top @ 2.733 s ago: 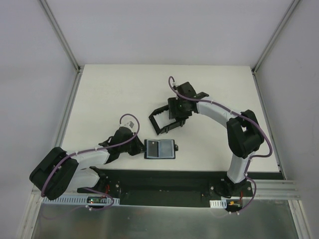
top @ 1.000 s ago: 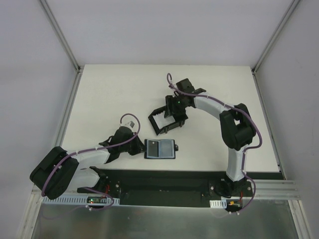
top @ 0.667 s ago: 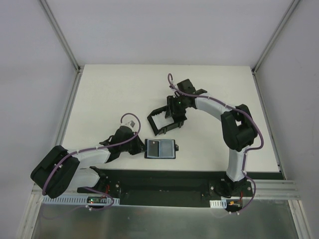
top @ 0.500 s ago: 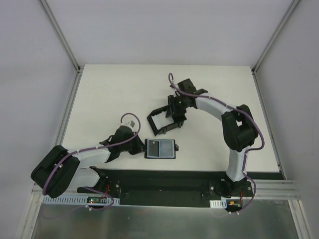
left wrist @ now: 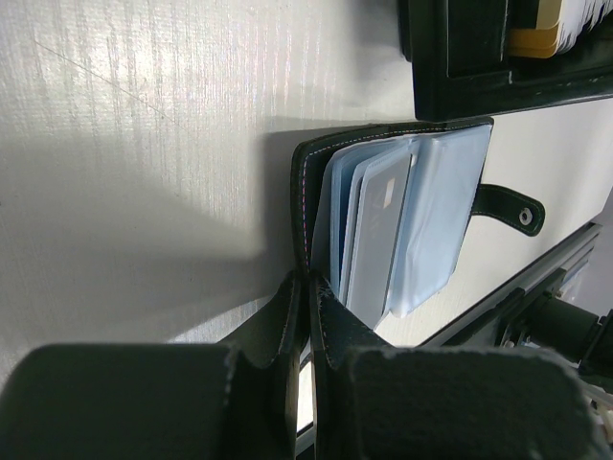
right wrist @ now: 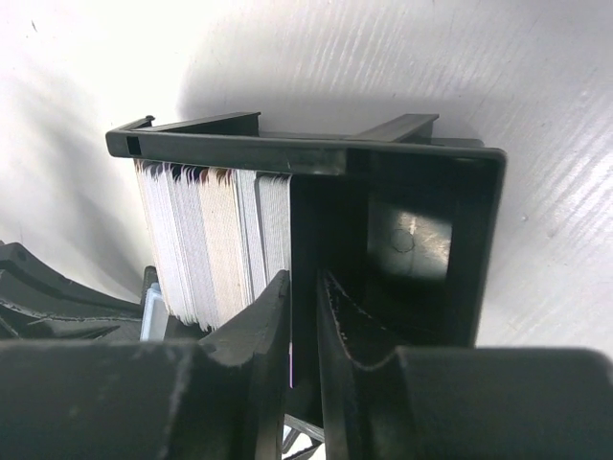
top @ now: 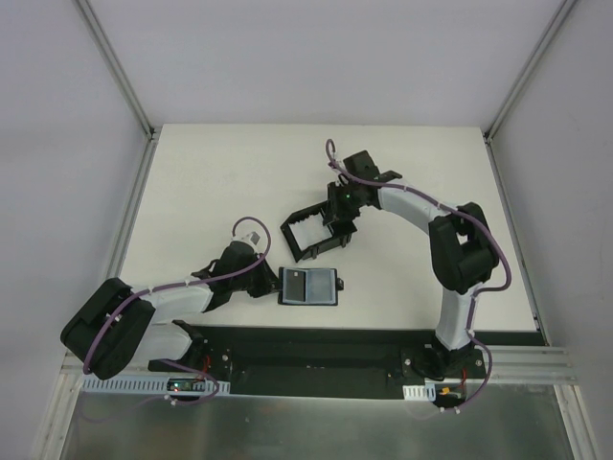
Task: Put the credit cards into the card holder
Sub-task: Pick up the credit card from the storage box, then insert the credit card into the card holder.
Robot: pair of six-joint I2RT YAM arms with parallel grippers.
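Left fingers point(left wrist: 460, 407) pinching card holder point(top: 308, 286), white table point(top: 211, 172), grey walls point(top: 316, 57)

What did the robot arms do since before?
The right gripper narrowed its jaws inside the black walled tray, beside the stack of pale whitish credit cards; the tray slid slightly left. Whether a card is gripped is unclear. The left gripper stays shut on the open black folding card holder, unmoved.

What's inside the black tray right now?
A stack of pale cards stands on edge at one end of the tray; the right fingers reach in at its end. Whether they pinch a card is hidden.
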